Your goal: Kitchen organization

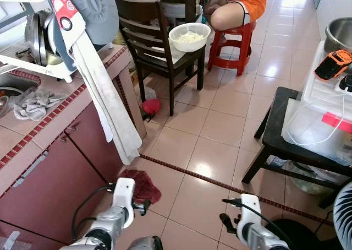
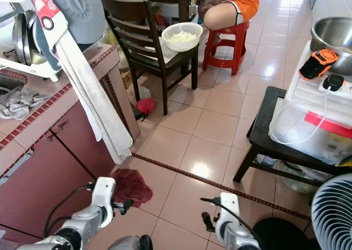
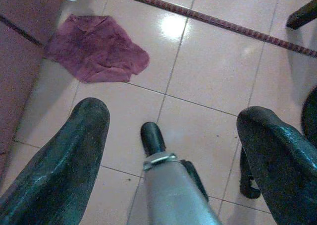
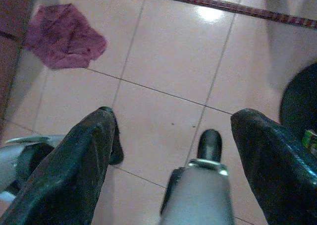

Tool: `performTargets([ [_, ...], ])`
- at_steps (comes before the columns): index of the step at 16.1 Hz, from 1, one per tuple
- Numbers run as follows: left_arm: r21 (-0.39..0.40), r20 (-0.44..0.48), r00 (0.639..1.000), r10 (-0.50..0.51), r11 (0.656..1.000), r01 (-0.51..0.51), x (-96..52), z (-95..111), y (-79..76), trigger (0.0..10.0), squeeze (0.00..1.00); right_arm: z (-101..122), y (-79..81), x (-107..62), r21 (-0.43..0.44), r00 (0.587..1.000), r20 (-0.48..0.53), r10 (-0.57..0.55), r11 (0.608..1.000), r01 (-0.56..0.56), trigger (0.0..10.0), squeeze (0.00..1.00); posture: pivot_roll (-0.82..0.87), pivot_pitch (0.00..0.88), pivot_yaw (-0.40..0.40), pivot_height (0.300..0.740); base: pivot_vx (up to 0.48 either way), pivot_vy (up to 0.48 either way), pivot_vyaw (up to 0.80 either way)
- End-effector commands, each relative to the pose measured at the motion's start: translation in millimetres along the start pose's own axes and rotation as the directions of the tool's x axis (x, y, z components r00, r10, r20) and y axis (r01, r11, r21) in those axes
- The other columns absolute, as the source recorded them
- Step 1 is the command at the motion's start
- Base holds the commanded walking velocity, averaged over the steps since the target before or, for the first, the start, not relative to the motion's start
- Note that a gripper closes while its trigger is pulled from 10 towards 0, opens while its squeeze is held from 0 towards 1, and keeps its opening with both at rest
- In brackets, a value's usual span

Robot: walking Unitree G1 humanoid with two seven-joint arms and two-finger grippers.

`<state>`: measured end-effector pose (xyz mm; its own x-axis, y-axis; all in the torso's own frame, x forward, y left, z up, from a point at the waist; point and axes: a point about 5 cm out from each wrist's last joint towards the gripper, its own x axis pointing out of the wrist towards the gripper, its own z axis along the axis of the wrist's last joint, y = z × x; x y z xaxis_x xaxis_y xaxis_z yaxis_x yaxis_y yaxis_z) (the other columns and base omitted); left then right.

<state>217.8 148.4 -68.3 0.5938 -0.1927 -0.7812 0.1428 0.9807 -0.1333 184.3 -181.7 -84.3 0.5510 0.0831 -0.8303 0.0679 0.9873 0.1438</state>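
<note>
Crumpled maroon cloth [image 1: 141,185] on glossy tiled floor [image 1: 220,129].

No lettering, label, brand or number can be read anywhere.

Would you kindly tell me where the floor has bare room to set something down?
Open tiles lie between the maroon rag by the counter and the black low table, and further on between the wooden chair and that table. It is crowded on the low table, under it, and around the chair legs, where a red object lies.
</note>
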Motion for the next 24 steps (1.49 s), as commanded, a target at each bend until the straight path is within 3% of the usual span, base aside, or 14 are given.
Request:
performTargets([
  [1, -0.001, 0.011, 1.0, 0.025, 1.0, -0.025, -1.2, 2, 6.2, 10.0, 0.0, -1, 6.0, 0.9, -0.013, 1.0, -0.001, 0.022, 1.0, -0.022, 10.0, 0.0, -0.11, 0.0, 0.119, 0.74, 0.0, 0.0, 0.0],
  [5, 0.021, 0.06, 0.994, 0.088, 0.996, -0.089, -3.1, 6, 14.4, 10.0, 0.0, 16, 13.8, 2.5, -0.134, 0.994, 0.081, 0.07, 0.989, -0.059, 10.0, 0.0, -0.07, 0.0, 0.088, 0.74, 0.0, 0.0, 0.6],
  [8, -0.074, 0.15, 0.987, 0.064, 0.996, -0.053, -4.9, 21, 21.2, 10.0, 0.0, 40, 19.3, 3.1, -0.157, 0.979, 0.175, 0.107, 0.984, -0.079, 10.0, 0.0, -0.08, 0.0, 0.093, 0.74, 0.0, 0.0, 0.8],
  [10, -0.004, 0.213, 0.977, -0.006, 1.0, 0.007, -5.6, 32, 17.8, 10.0, 0.0, 48, 16.4, 1.9, -0.148, 0.97, 0.223, 0.095, 0.987, -0.062, 10.0, 0.0, -0.08, 0.0, 0.094, 0.74, 0.0, 0.0, 0.8],
  [11, 0.08, 0.267, 0.963, -0.038, 0.997, 0.017, -7.0, 41, 15.9, 10.0, 0.0, 55, 10.8, -0.2, -0.142, 0.959, 0.273, 0.076, 0.989, -0.038, 10.0, 0.0, -0.08, 0.0, 0.097, 0.74, 0.0, 0.0, 0.8],
  [14, 0.098, 0.374, 0.926, -0.058, 0.995, 0.023, -11.3, 60, 17.1, 10.0, 0.0, 74, 2.2, -7.1, -0.147, 0.913, 0.403, 0.067, 0.989, -0.008, 10.0, 0.0, -0.09, 0.0, 0.106, 0.74, 0.0, 0.0, 0.79],
  [15, 0.094, 0.47, 0.879, -0.085, 0.994, 0.046, -17.1, 77, 17.3, 10.0, 0.0, 92, 0.2, -13.7, -0.152, 0.865, 0.497, 0.071, 0.988, 0.006, 10.0, 0.0, -0.09, 0.0, 0.108, 0.74, 0.0, 0.0, 0.77],
  [18, 0.139, 0.614, 0.781, -0.113, 0.99, 0.035, -32.3, 103, 10.9, 10.0, 0.0, 118, 2.6, -29.9, -0.154, 0.766, 0.638, 0.076, 0.988, 0.03, 10.0, 0.0, -0.09, 0.0, 0.111, 0.74, 0.0, 0.0, 0.76],
  [22, 0.188, 0.741, 0.662, -0.112, 0.981, -0.045, -61.3, 120, 3.0, 10.0, 0.0, 133, 7.8, -57.3, -0.149, 0.653, 0.755, 0.065, 0.986, 0.074, 10.0, 0.0, -0.09, 0.0, 0.113, 0.74, 0.0, 0.0, 0.48],
  [23, 0.139, 0.794, 0.605, -0.056, 0.986, -0.092, -83.4, 122, 9.1, 10.0, 0.0, 134, 8.5, -73.4, -0.169, 0.603, 0.795, 0.062, 0.978, 0.122, 10.0, 0.0, -0.09, 0.0, 0.108, 0.74, 0.0, 0.0, 0.62],
  [24, 0.113, 0.797, 0.603, -0.022, 0.987, -0.114, -90.3, 122, 11.7, 10.0, 0.0, 135, 10.2, -78.3, -0.168, 0.594, 0.802, 0.059, 0.977, 0.13, 10.0, 0.0, -0.09, 0.0, 0.102, 0.74, 0.0, 0.0, 0.64],
])
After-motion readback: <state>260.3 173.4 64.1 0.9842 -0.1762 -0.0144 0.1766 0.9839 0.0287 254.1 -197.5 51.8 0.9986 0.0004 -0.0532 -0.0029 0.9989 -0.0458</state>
